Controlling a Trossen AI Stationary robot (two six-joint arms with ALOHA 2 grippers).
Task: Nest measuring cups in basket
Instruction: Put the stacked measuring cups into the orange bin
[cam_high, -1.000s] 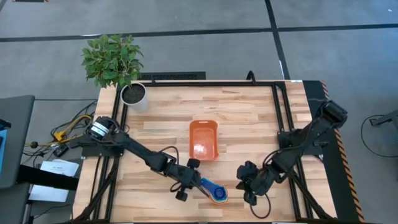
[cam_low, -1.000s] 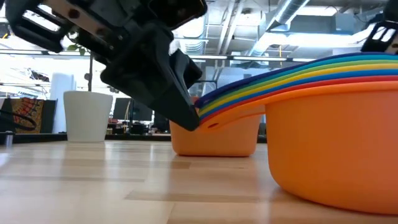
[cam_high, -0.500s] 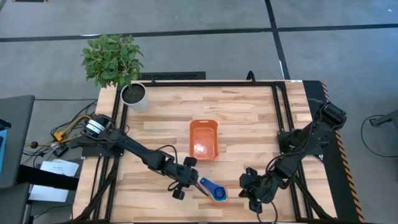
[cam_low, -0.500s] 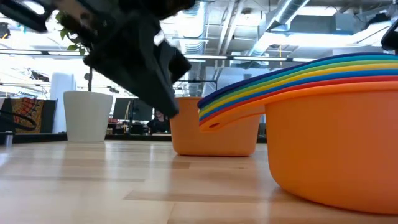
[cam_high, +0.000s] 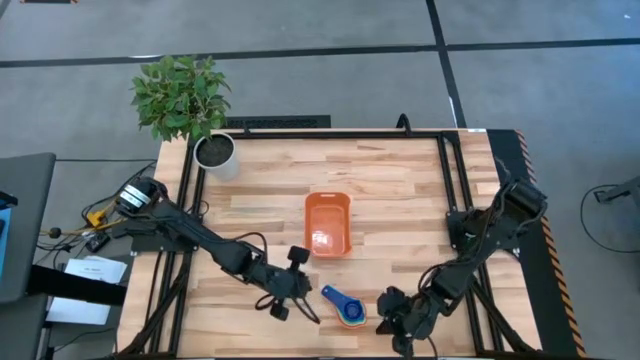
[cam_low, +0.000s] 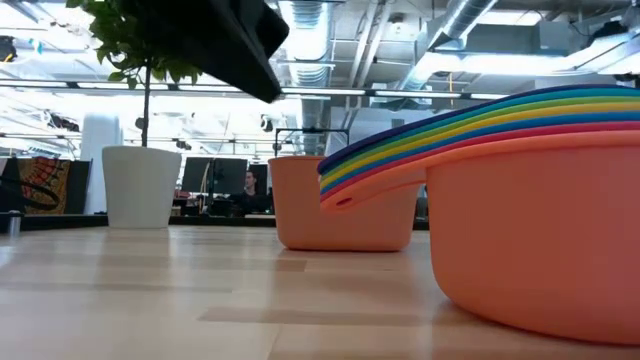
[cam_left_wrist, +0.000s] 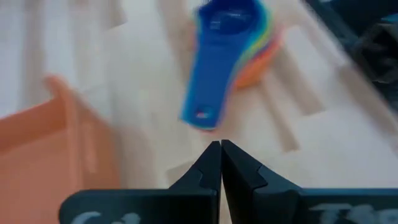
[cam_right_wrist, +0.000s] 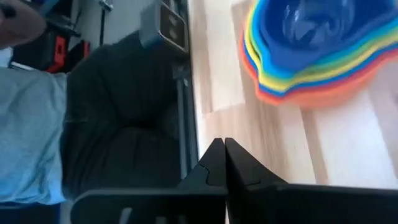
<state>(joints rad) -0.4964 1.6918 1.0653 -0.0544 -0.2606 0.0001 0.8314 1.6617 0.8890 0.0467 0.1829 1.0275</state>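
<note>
Both arms reach low over the near part of the tabletop (cam_high: 400, 190), one on each side of the nested cups (cam_high: 347, 308). The left arm stretches from its base at the tabletop's left edge, its wrist bent down, and its pincer (cam_high: 297, 303) sits just left of the cups' handles, apart from them; in the left wrist view the two fingers (cam_left_wrist: 209, 163) are pressed together with nothing between them, and the blue top handle of the stack lies just ahead of the tips. The right arm folds down from the right edge, and its pincer (cam_high: 393, 322) hangs near the cups on their right, close to the tabletop's front edge; its fingers (cam_right_wrist: 214, 158) are likewise closed tight and hold nothing. The cups stand as one rainbow stack on the bare wood, blue on top and orange at the bottom, handles pointing toward the left pincer. The basket (cam_high: 327, 223) lies beyond the cups, apart from them, toward the middle of the tabletop. A potted plant (cam_high: 213, 150) stands far behind the cups at the back left corner.
</note>
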